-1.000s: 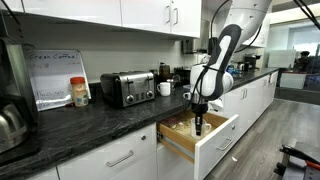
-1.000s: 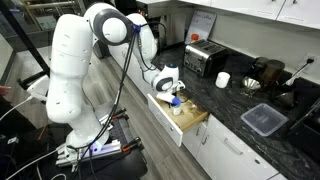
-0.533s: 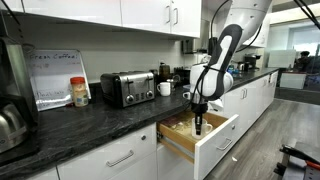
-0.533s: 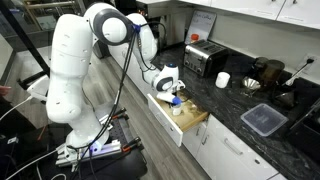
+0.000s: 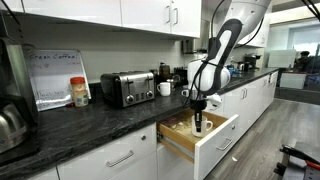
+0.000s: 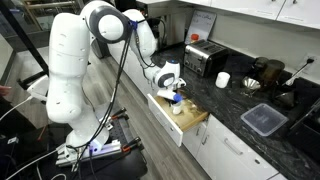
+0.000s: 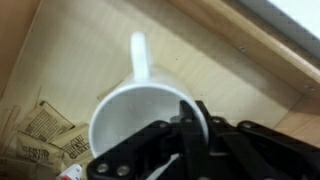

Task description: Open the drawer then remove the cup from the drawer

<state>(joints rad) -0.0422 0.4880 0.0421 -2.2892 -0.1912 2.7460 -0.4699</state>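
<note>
The white drawer (image 5: 221, 141) stands pulled open under the dark counter, with its light wooden box (image 5: 180, 130) showing; it also shows in an exterior view (image 6: 186, 121). My gripper (image 5: 198, 124) reaches down into it in both exterior views (image 6: 176, 99). In the wrist view the cup (image 7: 128, 118), a small white mug with its handle pointing away, sits on the wooden drawer floor. My gripper (image 7: 190, 128) is shut on the cup's rim, one finger inside and one outside. In the exterior views the cup is plainly visible in the drawer under the gripper.
A second white mug (image 5: 165, 88) (image 6: 223, 80) stands on the counter next to a toaster (image 5: 127, 87) (image 6: 203, 60). A red-lidded jar (image 5: 79, 91) stands further along. Printed packets (image 7: 40, 135) lie in the drawer beside the cup. A clear plastic container (image 6: 262, 120) lies on the counter.
The arm's wrist has shifted slightly upward; the gripper stays in the drawer on the cup.
</note>
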